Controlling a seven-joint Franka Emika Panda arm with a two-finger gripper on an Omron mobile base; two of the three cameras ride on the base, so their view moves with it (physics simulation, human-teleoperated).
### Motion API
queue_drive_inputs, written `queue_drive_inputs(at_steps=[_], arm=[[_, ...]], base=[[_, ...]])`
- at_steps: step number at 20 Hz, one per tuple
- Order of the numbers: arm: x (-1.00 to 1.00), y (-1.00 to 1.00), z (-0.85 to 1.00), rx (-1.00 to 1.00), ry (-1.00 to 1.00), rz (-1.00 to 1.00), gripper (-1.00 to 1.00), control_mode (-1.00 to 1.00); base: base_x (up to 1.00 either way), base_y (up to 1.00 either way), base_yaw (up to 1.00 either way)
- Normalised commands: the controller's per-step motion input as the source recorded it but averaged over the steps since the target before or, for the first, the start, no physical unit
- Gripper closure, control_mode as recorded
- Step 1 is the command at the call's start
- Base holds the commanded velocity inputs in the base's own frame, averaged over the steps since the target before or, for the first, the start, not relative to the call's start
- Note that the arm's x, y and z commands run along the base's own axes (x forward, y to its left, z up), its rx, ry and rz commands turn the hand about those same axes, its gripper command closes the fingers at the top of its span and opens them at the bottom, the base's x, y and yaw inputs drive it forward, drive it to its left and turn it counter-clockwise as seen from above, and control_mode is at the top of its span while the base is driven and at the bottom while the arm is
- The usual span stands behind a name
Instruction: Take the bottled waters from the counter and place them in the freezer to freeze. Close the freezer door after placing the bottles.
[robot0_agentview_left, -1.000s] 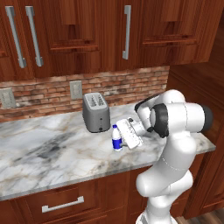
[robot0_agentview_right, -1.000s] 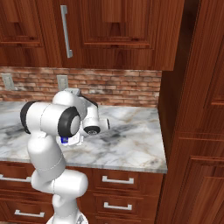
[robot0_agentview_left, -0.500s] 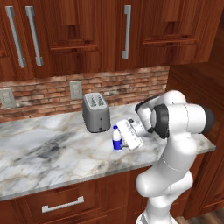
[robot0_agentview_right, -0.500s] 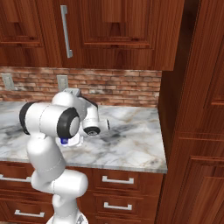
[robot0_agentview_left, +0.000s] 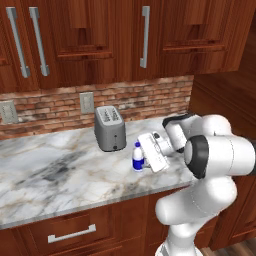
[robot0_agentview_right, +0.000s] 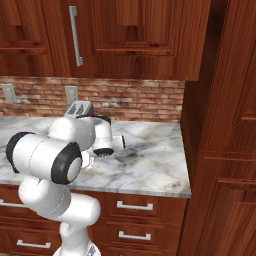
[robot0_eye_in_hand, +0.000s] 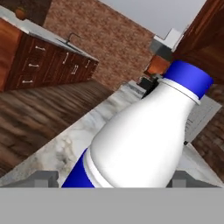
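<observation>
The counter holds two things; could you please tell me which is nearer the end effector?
The small blue-capped water bottle, sitting right at the end effector; the grey toaster stands apart, farther back by the brick wall.

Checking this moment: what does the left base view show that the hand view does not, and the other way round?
Left base view alone: the grey toaster behind the bottled water, upright on the counter, with the gripper reaching in from the right, plus wall outlets. Hand view alone: the bottle close up between the two fingers, clamped, and a wooden floor beyond. Both share the blue-capped bottle, marble counter and brick wall.
</observation>
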Motion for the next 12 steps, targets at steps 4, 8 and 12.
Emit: queue_drive_inputs(at_steps=[4,8,12], arm=[[-0.37,0.0,0.61,0.0,-0.2,-0.06,1.0,-1.0],[-0.13,0.0,0.69,0.0,-0.11,-0.08,1.0,-1.0],[-0.02,0.0,0.55,0.03,-0.04,-0.07,1.0,-1.0]], base=[[0.0,0.0,0.0],[0.0,0.0,0.0],[0.0,0.0,0.0]])
